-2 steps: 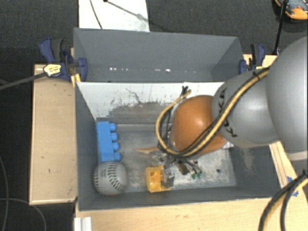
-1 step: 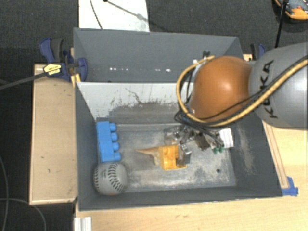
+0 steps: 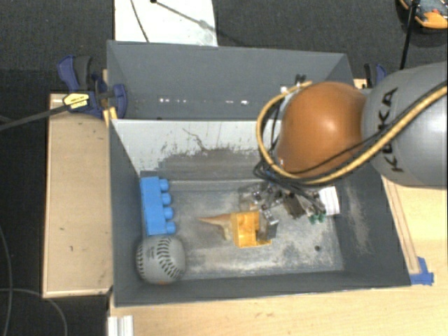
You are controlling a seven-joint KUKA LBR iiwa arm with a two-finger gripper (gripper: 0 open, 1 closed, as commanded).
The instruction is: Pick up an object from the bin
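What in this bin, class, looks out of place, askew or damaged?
Nothing is spilled or broken. The grey metal bin's back wall and floor are scratched and scuffed. The blue studded brick, grey stitched ball and yellow block by the gripper lie on the floor.

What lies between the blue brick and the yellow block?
Camera view: a tan pointed piece beside the yellow block, pointing toward the blue brick; otherwise bare bin floor.
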